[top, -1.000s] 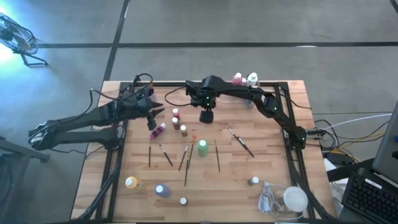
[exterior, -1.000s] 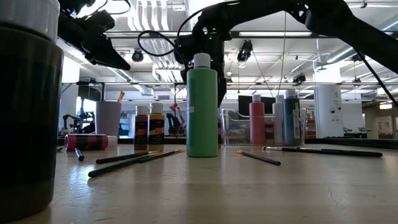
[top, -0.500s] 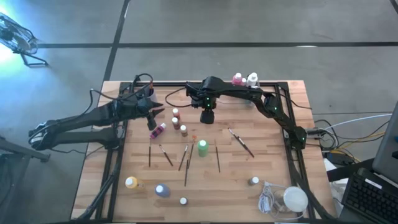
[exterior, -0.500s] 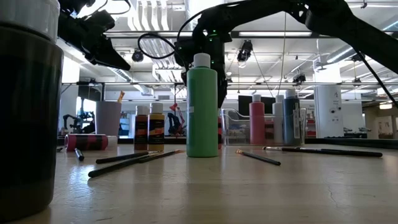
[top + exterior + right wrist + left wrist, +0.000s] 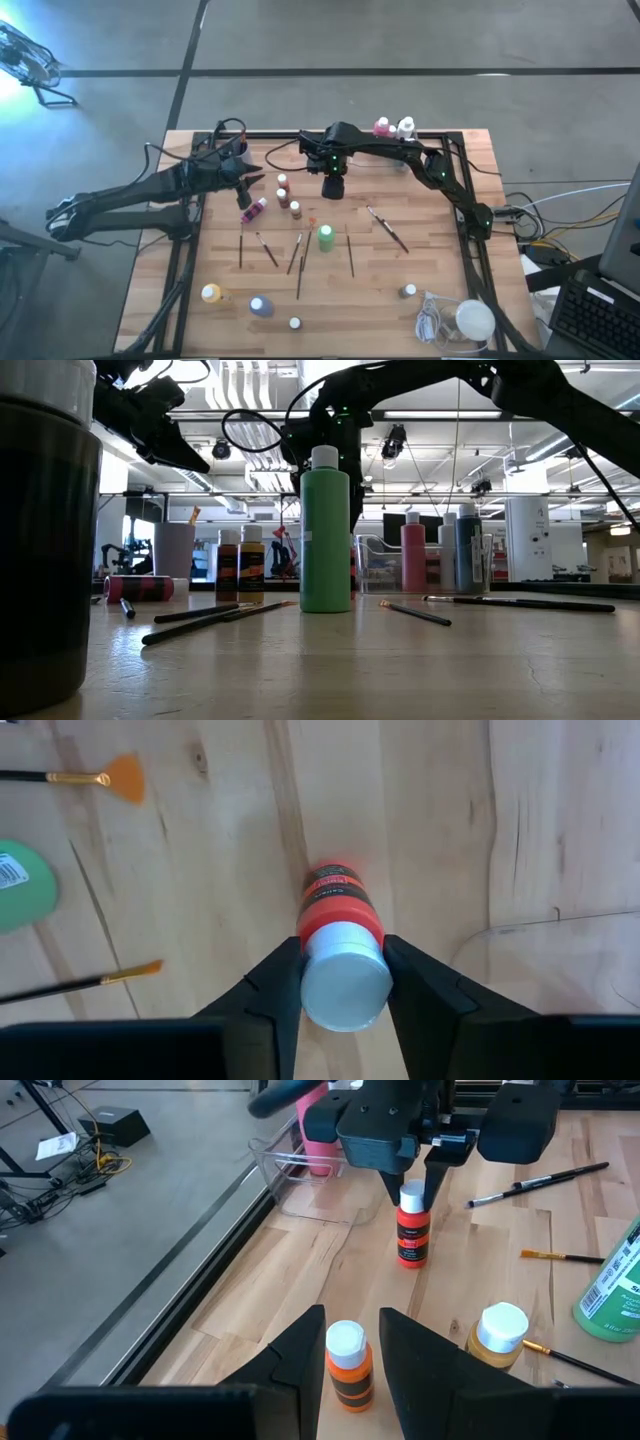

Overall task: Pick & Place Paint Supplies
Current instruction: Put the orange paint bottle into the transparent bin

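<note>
A red paint bottle [image 5: 412, 1240] with a white cap stands upright on the wooden table near its far middle. My right gripper [image 5: 345, 992] points down over it and is shut on its cap. My left gripper [image 5: 350, 1316] hangs above the table's far left, open and holding nothing. An orange bottle [image 5: 348, 1370] shows past its fingers, standing on the table. A tall green bottle [image 5: 325, 237] stands mid-table among several thin brushes [image 5: 298, 262]. A pink bottle [image 5: 254, 211] lies on its side. My right gripper pinches the red bottle's white cap [image 5: 345, 975] between its two fingers [image 5: 283, 988], one on each side. The fingers come from above, pointing down. The bottle stands upright with its base on the table.
A clear tray [image 5: 392, 140] at the far edge holds a pink and a white bottle. Yellow [image 5: 211, 293] and purple [image 5: 261, 306] bottles stand near the front left. A white lump with a coiled cord [image 5: 470, 320] lies at the front right. Black rails frame the table.
</note>
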